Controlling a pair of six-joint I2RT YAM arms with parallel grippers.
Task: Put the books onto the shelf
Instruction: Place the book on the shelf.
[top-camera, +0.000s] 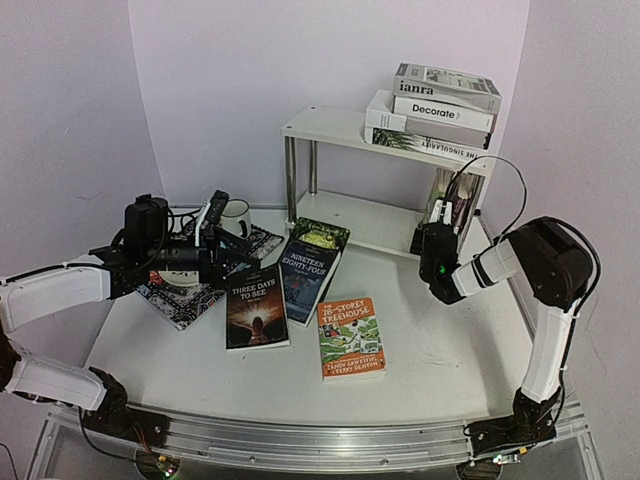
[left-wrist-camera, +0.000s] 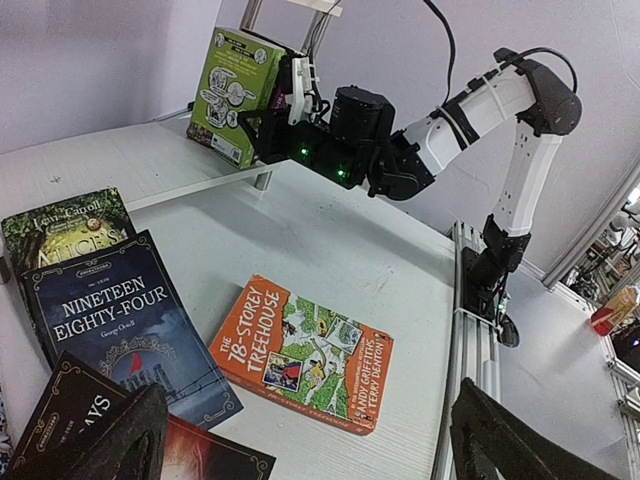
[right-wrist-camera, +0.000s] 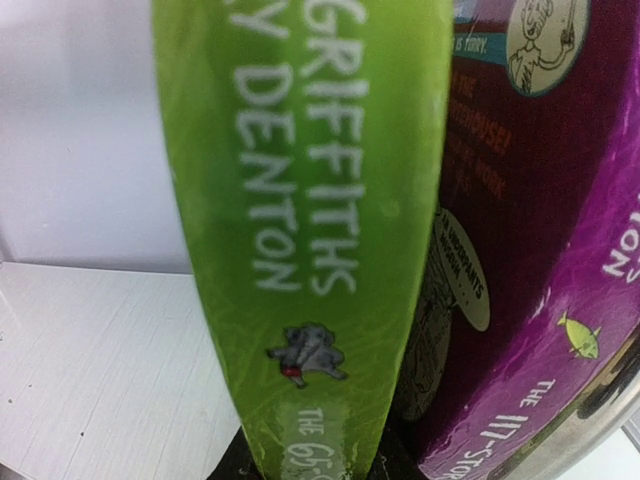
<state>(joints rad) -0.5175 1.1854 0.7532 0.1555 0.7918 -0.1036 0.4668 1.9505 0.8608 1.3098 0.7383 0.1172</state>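
Partly done: white-grey hardbacks (top-camera: 442, 108) crown the white chrome-legged shelf (top-camera: 328, 124); the right gripper (left-wrist-camera: 288, 100) pinches a green paperback (left-wrist-camera: 232, 90) upright on its lower board. The left gripper (left-wrist-camera: 310, 405) gapes empty; an orange paperback (top-camera: 350, 338) and dark novels (top-camera: 308, 268) lie unshelved.

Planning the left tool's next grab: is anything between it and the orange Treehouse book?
Yes, dark novels. The orange book lies flat, cover up, on the table, with nothing on it. The open left tool faces it across the dark novels. The dark novels lie flat between the two.
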